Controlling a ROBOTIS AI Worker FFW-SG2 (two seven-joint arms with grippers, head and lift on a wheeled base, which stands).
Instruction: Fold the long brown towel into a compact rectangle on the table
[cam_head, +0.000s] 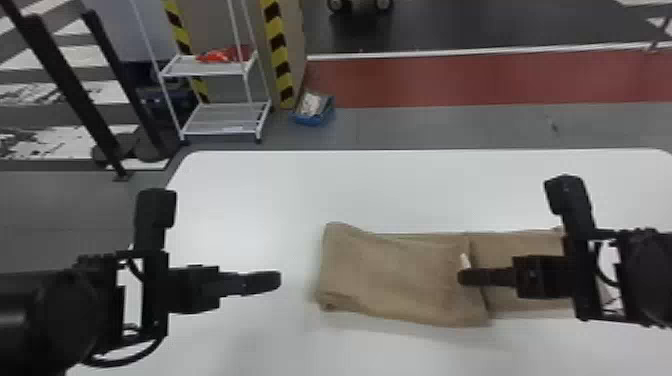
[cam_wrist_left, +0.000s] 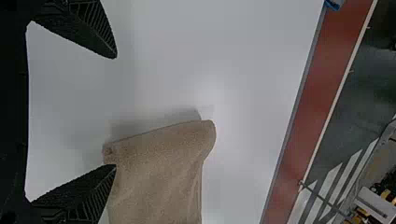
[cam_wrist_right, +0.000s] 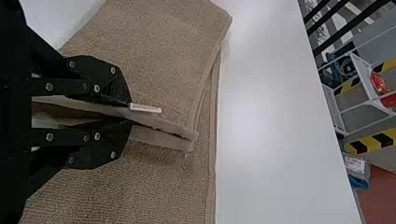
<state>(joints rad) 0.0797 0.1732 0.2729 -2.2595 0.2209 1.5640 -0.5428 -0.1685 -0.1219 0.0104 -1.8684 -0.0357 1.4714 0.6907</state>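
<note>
The brown towel (cam_head: 395, 280) is positioned partly folded on the white table (cam_head: 250, 190), its upper layer's edge being clamped beside the white label (cam_head: 465, 261) between the nearly closed fingers of the right gripper (cam_head: 470, 276), while the left gripper (cam_head: 262, 282) is held wide open, released, near the folded end.

Ahead leftward, a white, open-framed, two-shelf rack (cam_head: 225, 119) holds a bright red object (cam_head: 215, 56), beside a low blue box (cam_head: 311, 120).
</note>
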